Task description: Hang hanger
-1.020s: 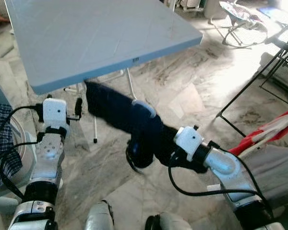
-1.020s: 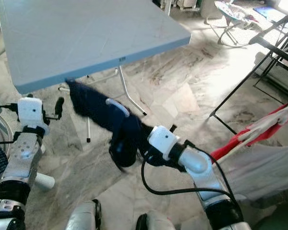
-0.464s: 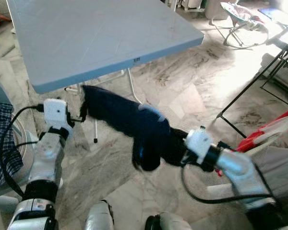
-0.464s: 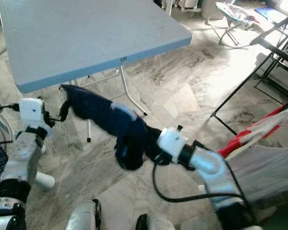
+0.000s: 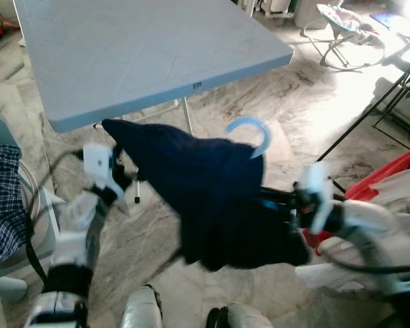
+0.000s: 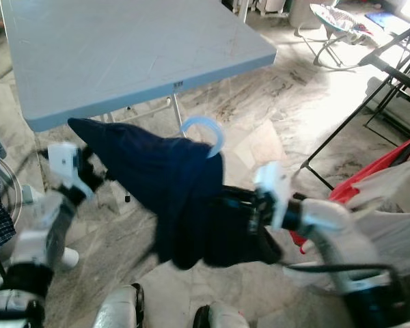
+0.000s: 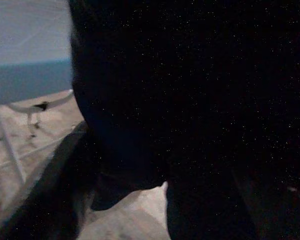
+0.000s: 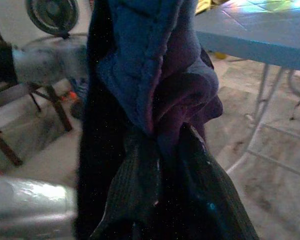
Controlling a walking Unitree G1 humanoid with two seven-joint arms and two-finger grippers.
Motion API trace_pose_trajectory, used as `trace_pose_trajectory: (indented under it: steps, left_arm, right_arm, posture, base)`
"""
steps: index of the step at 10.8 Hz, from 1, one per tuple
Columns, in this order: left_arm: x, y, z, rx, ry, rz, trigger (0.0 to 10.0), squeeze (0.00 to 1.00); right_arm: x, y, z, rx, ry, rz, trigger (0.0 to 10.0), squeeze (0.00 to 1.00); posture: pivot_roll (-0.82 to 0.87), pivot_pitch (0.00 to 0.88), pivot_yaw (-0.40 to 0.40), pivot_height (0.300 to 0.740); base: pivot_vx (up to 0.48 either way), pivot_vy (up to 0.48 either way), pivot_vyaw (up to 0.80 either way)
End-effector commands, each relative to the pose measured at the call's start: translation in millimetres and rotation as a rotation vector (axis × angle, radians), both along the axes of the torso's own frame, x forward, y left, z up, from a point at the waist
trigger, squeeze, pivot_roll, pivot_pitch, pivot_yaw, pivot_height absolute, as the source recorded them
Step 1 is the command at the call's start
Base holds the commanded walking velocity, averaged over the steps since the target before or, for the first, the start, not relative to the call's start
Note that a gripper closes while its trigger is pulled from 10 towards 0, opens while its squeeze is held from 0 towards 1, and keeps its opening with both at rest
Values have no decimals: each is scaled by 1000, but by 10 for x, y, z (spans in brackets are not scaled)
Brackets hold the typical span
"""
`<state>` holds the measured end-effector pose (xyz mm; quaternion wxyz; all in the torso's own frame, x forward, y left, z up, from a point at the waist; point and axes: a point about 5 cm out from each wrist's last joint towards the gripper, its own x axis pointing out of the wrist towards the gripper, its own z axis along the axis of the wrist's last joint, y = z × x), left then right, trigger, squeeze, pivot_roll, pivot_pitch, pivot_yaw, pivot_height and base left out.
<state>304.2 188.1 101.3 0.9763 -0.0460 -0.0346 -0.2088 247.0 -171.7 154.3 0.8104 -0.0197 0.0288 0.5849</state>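
Observation:
A navy garment (image 5: 205,184) hangs on a light blue hanger whose hook (image 5: 249,131) sticks up above it, held in the air in front of the blue table (image 5: 143,48). My right gripper (image 8: 162,150) is shut on bunched navy fabric below the hook, and its fingers show at the cloth's right edge in the eye views. My left gripper (image 5: 125,179) is right at the garment's left shoulder end, just under the point of cloth. In the left wrist view dark fabric (image 7: 190,100) lies very close to the camera.
A black drying rack (image 5: 396,75) stands at the right, with a red and white item (image 5: 389,174) below it. Plaid cloth (image 5: 1,205) lies on a seat at the left. A baby bouncer (image 5: 345,17) is far back right. Marble floor lies below.
The garment has been lifted and turned upright, so the blue hook now shows on top. The right arm swung right and up. The left gripper moved with the garment's left end.

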Motion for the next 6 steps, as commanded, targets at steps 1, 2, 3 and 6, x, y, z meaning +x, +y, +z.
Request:
trace_pose_trajectory:
  steps: [1,2,3,6]
  left_arm:
    - [-24,-1,52,-19,-30,-18,0,0]
    - [-37,11,41,-27,-23,-20,0,0]
    - [-44,5,42,-50,-25,-31,0,0]
    - [-76,-42,25,-53,-34,-59,0,0]
  right_arm:
    - [-51,34,208,77,-13,94,10000,0]
    - [-61,34,243,93,5,106,10000,0]
    - [-49,28,254,99,12,99,10000,0]
    - [-44,9,276,90,27,79,10000,0]
  posture:
    - [19,130,-94,740]
    - [17,132,-99,740]
    - [17,132,-101,740]
    - [9,127,-111,740]
  base:
    - [0,0,0]
    - [0,0,0]
    - [0,0,0]
    - [0,0,0]
